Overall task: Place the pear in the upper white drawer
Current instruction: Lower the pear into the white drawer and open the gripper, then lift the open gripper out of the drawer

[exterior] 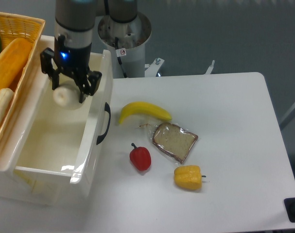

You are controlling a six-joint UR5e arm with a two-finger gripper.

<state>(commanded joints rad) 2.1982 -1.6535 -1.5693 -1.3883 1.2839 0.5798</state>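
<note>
I had the hand (68, 92) pinching the pear (64, 96) between its two black fingers, carried inside the outline of the upper white drawer (91, 145) near its far end. I judged the fruit to hang above the drawer floor and not rest on it, though from this one high view I could not tell how much height remained. I held it toward the back and a little right of the middle, so that it cleared both the right wall with the black handle (104, 125) and the yellow wicker basket (28, 29) that overhangs the drawer's left side. The drawer stood pulled wide open, which gave a broad, bare landing area beneath the pear.

The rest lay on the table (234, 121), well apart from the drawer mouth: a banana (145, 111), a wrapped slice of bread (175, 141), a red pepper (140, 158) and a yellow bell pepper (188, 176). None of them stood in the way. To my mind the carrying was done and only lowering and letting go remained; a round fruit dropped from height could roll or bounce, so a low release seemed wise.
</note>
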